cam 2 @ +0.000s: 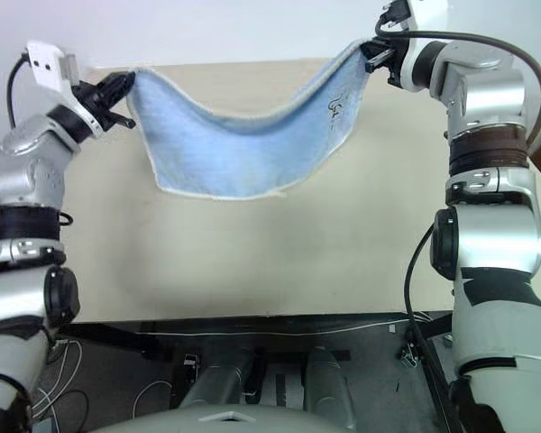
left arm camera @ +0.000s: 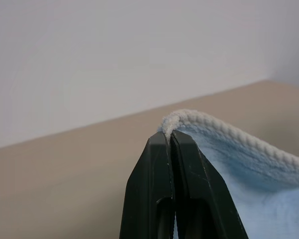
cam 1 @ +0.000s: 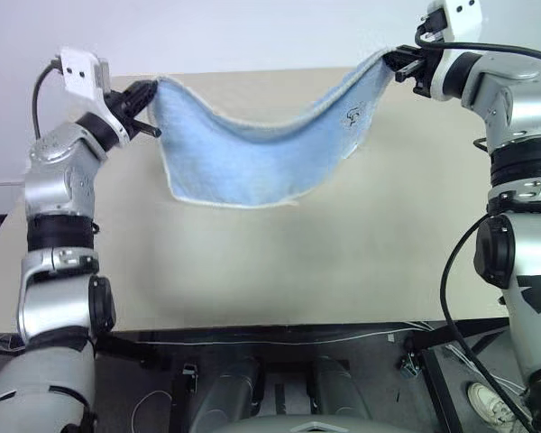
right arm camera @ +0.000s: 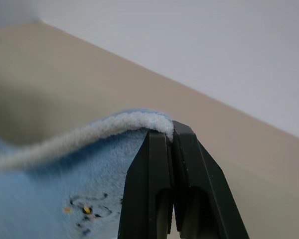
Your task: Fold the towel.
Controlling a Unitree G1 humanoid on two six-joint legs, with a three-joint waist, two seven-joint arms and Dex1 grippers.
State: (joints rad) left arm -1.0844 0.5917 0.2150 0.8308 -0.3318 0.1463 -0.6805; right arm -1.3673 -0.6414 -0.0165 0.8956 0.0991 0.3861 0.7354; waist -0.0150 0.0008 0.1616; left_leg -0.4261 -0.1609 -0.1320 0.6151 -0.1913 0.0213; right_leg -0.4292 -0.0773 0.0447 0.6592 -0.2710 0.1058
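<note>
- Left eye view: the towel, light blue with white edging, hangs in the air above the beige counter, slung in a sagging curve between two raised arms. The left end effector is clamped on one top corner; the right end effector is clamped on the other. A small dark printed mark sits near the right-hand corner. The towel's lower edge hangs clear of the counter, and a white wall stands behind.
- Right eye view: same arrangement; white cables run along the dark floor below the counter's near edge.
- Left wrist view: two black fingers pressed together, the white corded edging pinched at their tips.
- Right wrist view: fingers likewise together on the edging, the printed mark just beside them.
</note>
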